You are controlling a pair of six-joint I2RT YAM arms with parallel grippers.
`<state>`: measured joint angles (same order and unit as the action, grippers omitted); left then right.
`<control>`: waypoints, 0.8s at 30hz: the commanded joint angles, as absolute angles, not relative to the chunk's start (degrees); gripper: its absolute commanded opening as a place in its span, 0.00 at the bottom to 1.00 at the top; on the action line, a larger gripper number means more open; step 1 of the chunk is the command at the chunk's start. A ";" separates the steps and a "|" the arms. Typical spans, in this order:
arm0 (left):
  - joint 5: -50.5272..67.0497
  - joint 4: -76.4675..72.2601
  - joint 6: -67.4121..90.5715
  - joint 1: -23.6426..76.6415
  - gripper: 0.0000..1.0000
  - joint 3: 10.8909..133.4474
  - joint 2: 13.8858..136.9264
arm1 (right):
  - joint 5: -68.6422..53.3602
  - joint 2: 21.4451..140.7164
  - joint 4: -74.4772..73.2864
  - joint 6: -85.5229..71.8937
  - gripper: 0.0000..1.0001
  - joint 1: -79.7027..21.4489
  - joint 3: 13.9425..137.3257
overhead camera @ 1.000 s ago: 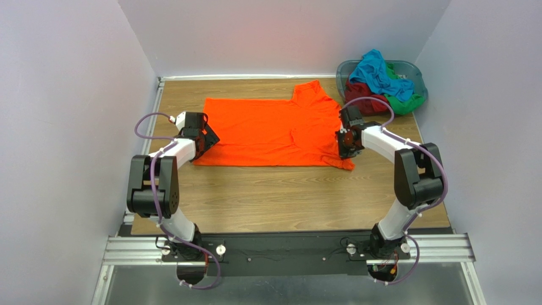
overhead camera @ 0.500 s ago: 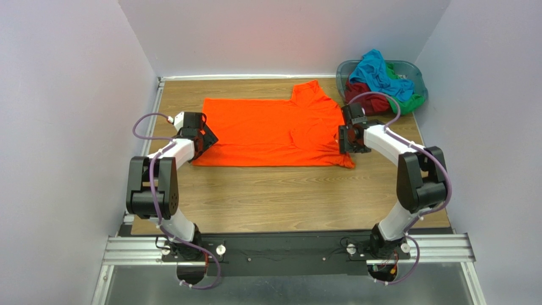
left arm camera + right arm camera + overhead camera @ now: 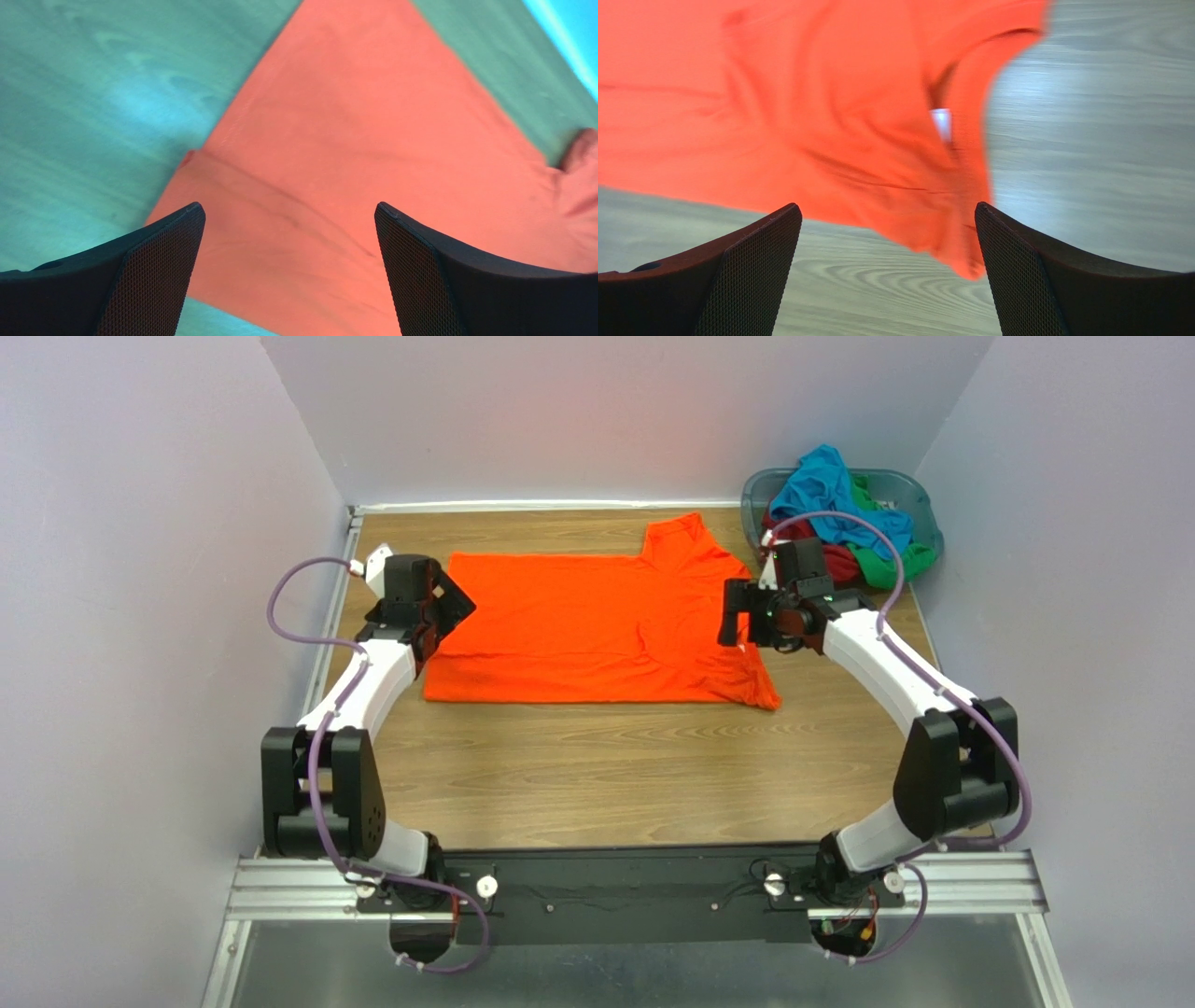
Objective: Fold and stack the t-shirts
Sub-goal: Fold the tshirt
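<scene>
Top view: orange t-shirt (image 3: 603,623) spread flat on the far half of the worktop (image 3: 631,770), one sleeve (image 3: 683,532) pointing to the back wall, near right corner rumpled. Left tool (image 3: 449,602) sits at the shirt's left edge and right tool (image 3: 732,613) at its right edge, both wide, neither holding cloth. Grey-blue basket (image 3: 915,493) in the far right corner, heaped with turquoise t-shirt (image 3: 828,487), dark red t-shirt (image 3: 845,563) and green t-shirt (image 3: 905,560). Risk judged: the right wrist and its cable lie just beside the basket, so a sweep could snag the heap. Left wrist view: fingers spread wide over a corner of the orange cloth, with a shallow crease between them. Risk judged: a pinch here may catch one layer only, and the edge would drag askew. Right wrist view, blurred: fingers spread wide over the collar end, white label (image 3: 941,124) showing, cloth bunched toward the near corner. Risk judged: closing on the bunch would carry wrinkles into the fold, and unequal lifts by the two arms would skew it.
</scene>
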<state>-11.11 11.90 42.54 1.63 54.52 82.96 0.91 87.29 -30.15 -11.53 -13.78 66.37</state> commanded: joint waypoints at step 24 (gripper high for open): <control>-8.70 6.93 42.89 5.80 0.98 45.27 92.13 | -7.55 98.18 -22.24 -18.10 1.00 -15.73 50.64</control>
<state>-6.33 3.75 42.70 6.00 49.60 94.19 -8.43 97.86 -18.00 -15.64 -15.44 57.08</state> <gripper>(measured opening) 0.983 0.997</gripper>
